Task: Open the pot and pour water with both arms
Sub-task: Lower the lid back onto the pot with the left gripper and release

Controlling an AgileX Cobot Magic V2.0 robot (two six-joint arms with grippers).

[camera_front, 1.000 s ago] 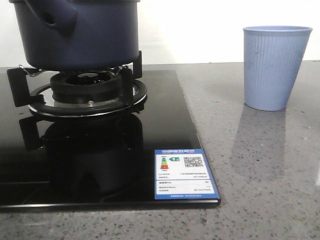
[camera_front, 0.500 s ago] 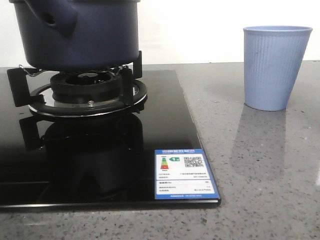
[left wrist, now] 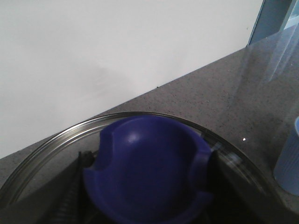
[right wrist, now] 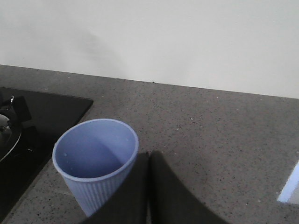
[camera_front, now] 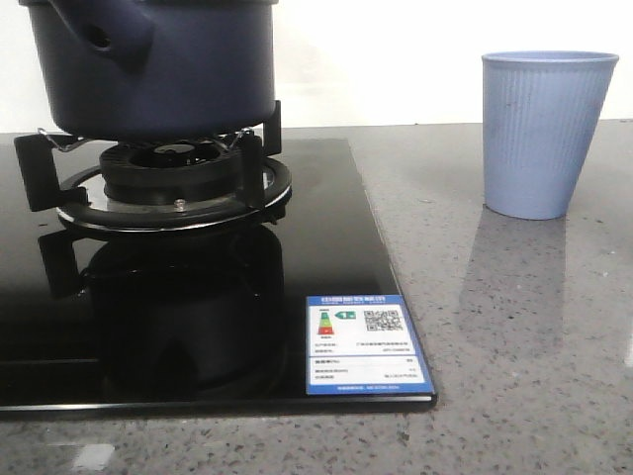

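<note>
The dark navy pot [camera_front: 168,69] sits on the gas burner stand [camera_front: 173,188] at the left of the front view, its stubby handle with the round hole [camera_front: 99,38] facing me. Its top is cut off there. In the left wrist view a glass lid [left wrist: 56,140] with a metal rim carries a blue knob [left wrist: 145,163]. My left gripper [left wrist: 147,175] has a dark finger against each side of that knob. My right gripper [right wrist: 149,156] is shut and empty, just beside the rim of the light blue ribbed cup [right wrist: 96,158]. Neither gripper shows in the front view.
The light blue cup [camera_front: 542,134] stands on the grey speckled counter at the right; its edge also shows in the left wrist view [left wrist: 290,163]. The black glass hob [camera_front: 198,317] bears an energy label [camera_front: 364,344] at its front corner. A white wall runs behind.
</note>
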